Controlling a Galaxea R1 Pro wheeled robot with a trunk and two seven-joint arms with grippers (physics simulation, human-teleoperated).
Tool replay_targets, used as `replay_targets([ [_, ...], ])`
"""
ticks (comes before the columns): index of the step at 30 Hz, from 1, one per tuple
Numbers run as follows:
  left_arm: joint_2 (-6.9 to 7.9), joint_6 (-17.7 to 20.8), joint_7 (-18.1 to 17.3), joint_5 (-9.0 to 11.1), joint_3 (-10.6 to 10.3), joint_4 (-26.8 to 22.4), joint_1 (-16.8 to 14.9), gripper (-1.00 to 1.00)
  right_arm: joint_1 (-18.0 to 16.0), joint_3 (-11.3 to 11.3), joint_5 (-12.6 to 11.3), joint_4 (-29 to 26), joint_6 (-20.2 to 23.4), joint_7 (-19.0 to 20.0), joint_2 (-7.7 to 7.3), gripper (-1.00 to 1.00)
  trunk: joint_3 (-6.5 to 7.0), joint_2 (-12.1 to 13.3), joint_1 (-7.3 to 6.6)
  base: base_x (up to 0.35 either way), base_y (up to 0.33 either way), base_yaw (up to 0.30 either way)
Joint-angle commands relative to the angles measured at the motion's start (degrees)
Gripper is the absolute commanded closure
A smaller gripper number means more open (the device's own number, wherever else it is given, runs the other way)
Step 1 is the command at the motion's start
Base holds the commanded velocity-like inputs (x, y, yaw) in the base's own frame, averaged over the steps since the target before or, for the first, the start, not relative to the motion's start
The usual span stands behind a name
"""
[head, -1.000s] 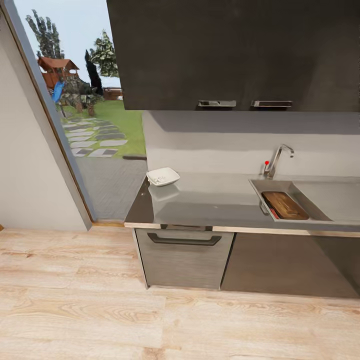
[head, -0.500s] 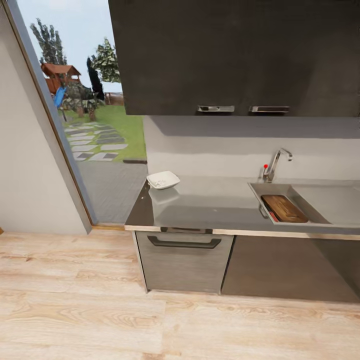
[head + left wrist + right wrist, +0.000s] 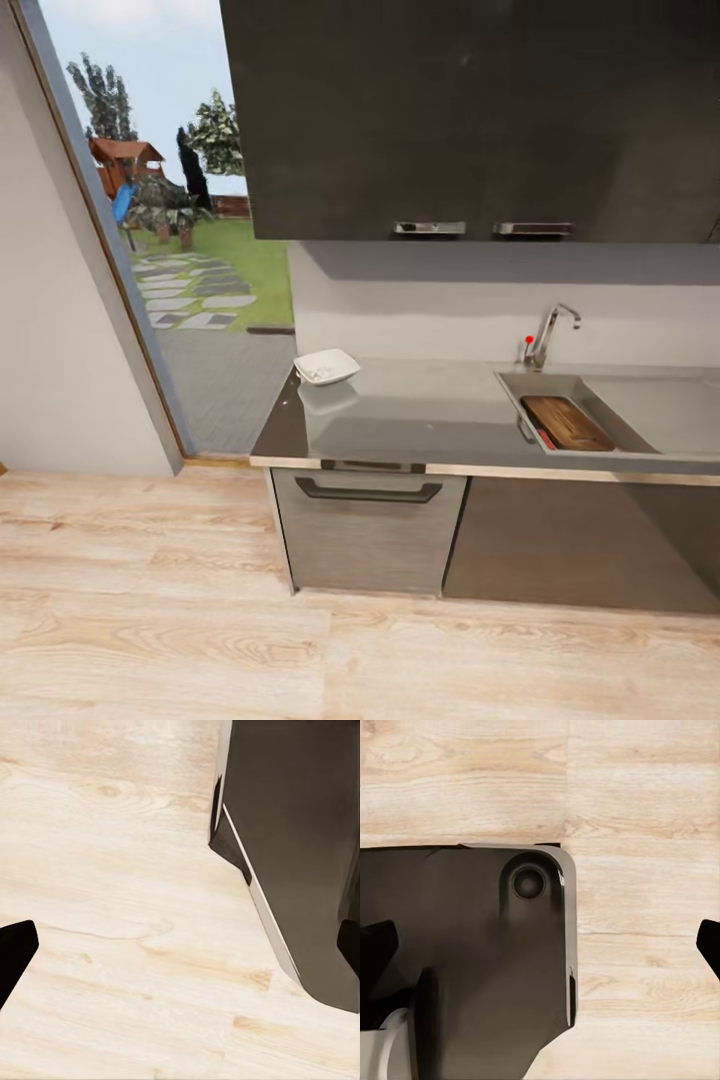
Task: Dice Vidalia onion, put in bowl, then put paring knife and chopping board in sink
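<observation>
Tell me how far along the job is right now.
It looks essentially finished. The board lies in the sink, and a reddish sliver beside it looks like the knife. The bowl sits on the countertop with small pale bits inside, too small to confirm as onion. Nothing is in hand: both wrist views show wide-spread fingers over the wooden floor. Nothing visible remains to be done.

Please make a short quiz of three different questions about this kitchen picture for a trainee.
1. True or false: the chopping board lies inside the sink.
2. The bowl stands on the countertop: A) beside the tap, B) near the end by the glass door, C) in the sink.
3. What colour is the dot by the tap?

Key: 1 true; 2 B; 3 red.
</observation>
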Motion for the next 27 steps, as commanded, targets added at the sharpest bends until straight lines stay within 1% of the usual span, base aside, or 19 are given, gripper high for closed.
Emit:
replay_targets([
  [1, 0.00, -0.07, -0.02, 0.48, -0.10, -0.10, 0.04, -1.00, 0.02, -0.50, 0.26, -0.10, -0.06, 0.39, 0.03, -1.00, 0.00, -0.10, 0.04, 0.000, 0.000, 0.000],
  [27, 0.00, -0.07, 0.00, 0.48, -0.10, -0.11, 0.02, -1.00, 0.02, -0.50, 0.25, -0.17, -0.06, 0.39, 0.08, -1.00, 2.42, -0.10, 0.04, 0.000, 0.000, 0.000],
])
